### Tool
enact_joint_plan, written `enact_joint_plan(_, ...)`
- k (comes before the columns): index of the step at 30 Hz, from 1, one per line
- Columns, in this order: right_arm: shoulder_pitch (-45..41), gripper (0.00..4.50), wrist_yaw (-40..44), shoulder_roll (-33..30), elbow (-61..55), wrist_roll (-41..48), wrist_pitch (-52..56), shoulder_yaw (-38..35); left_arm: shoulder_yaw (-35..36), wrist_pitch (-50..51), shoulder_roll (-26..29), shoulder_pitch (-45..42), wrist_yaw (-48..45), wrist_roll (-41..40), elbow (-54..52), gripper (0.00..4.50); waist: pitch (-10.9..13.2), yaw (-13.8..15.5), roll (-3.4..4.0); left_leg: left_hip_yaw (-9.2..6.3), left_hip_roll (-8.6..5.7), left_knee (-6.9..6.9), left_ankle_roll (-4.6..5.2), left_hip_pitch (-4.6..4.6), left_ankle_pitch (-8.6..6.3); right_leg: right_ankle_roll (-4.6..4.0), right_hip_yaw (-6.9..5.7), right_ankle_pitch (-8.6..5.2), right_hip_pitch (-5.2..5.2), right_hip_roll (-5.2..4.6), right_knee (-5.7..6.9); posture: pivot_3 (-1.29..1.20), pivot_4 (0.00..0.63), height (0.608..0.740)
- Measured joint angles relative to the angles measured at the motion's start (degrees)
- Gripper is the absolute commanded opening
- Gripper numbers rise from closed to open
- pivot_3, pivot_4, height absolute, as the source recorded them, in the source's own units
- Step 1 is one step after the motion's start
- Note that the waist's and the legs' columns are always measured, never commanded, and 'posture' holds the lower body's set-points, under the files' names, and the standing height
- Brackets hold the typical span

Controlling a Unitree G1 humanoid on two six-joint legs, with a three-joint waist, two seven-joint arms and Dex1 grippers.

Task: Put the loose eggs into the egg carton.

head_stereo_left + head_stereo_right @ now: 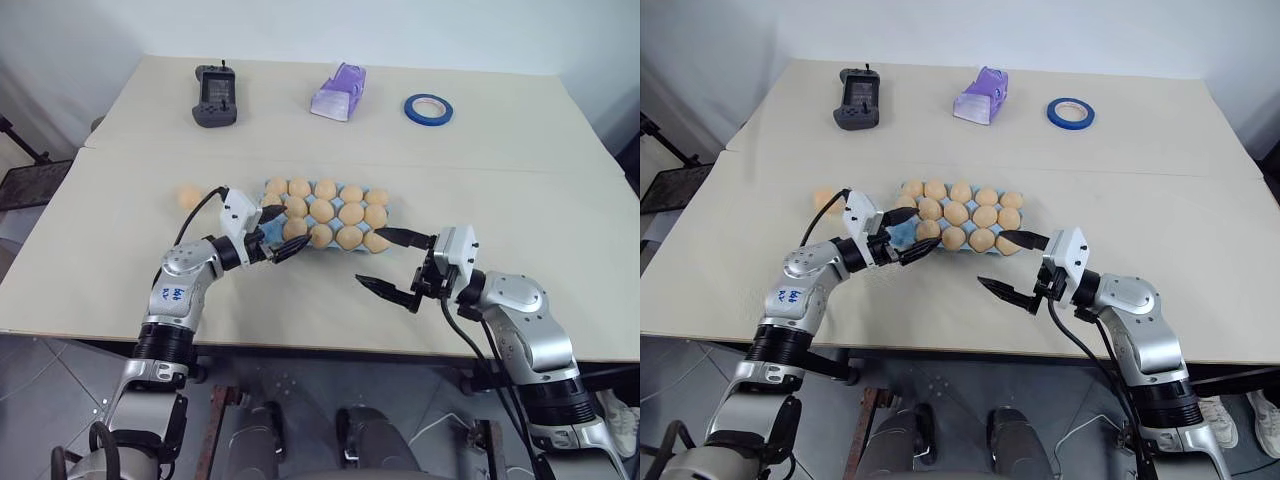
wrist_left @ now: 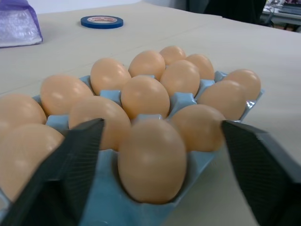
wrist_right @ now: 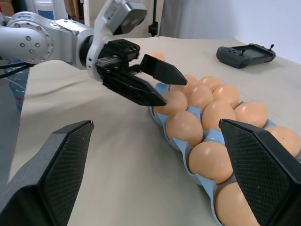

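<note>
Item one: the egg carton [image 1: 268, 228], light blue, lies mid-counter, its long side running left to right in my head view. I count its cups as nearly all filled with tan-orange eggs [image 1: 322, 211], seated in rows; the exact number I cannot settle from here.

Item two: one loose egg [image 1: 189, 196], same colour, sits on the bare counter [image 1: 520, 200] beside the carton's left end, apart from it.

Item three: my left tool [image 1: 281, 232], fingers spread apart and empty, points level at the carton's near left corner. In the left wrist view the two black fingers [image 2: 77, 165] flank the nearest egg in its cup without touching it that I can see.

Item four: my right tool [image 1: 392, 263], fingers wide apart and holding nothing, hangs just off the carton's near right corner, pointing toward my left. One finger tip lies close to the corner egg; contact I cannot confirm.

Item five, far side of the counter, well apart from the carton: a dark handheld controller [image 1: 214, 97] at far left, a purple box [image 1: 338, 93] in the middle, a roll of blue tape [image 1: 428, 108] to the right.

Item six: a seam crosses the counter between these far objects and the carton.
</note>
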Motion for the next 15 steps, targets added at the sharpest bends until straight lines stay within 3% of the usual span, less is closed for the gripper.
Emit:
enact_joint_plan(5,0.1,4.50,0.5,0.0,-0.3,0.2,0.2,0.3,4.2,-1.6,2.4,5.2,-0.3,-2.0,-5.7,4.46,0.0,-0.1,0.00,0.00,0.02,-0.02,-0.01,0.00,-0.01,-0.01,0.00,0.00,0.00,0.00,0.03,0.00,0.150,0.740)
enact_joint_plan(10,0.2,4.50,3.2,1.3,1.1,0.4,-2.0,0.6,13.8,-0.4,7.6,16.2,0.2,-6.8,-14.5,4.46,0.0,-0.3,0.00,0.00,0.04,-0.11,-0.02,0.06,0.00,-0.06,-0.01,-0.03,0.01,-0.01,0.03,0.00,0.150,0.740)
enact_joint_plan(15,-0.2,4.50,4.3,4.7,5.7,-0.8,-6.6,2.2,23.2,-2.8,7.6,28.5,7.9,-6.2,-15.8,4.46,0.0,-0.4,-0.03,-0.02,0.02,-0.10,-0.04,0.08,-0.02,-0.08,-0.01,-0.04,0.02,-0.11,0.00,0.00,0.150,0.740)
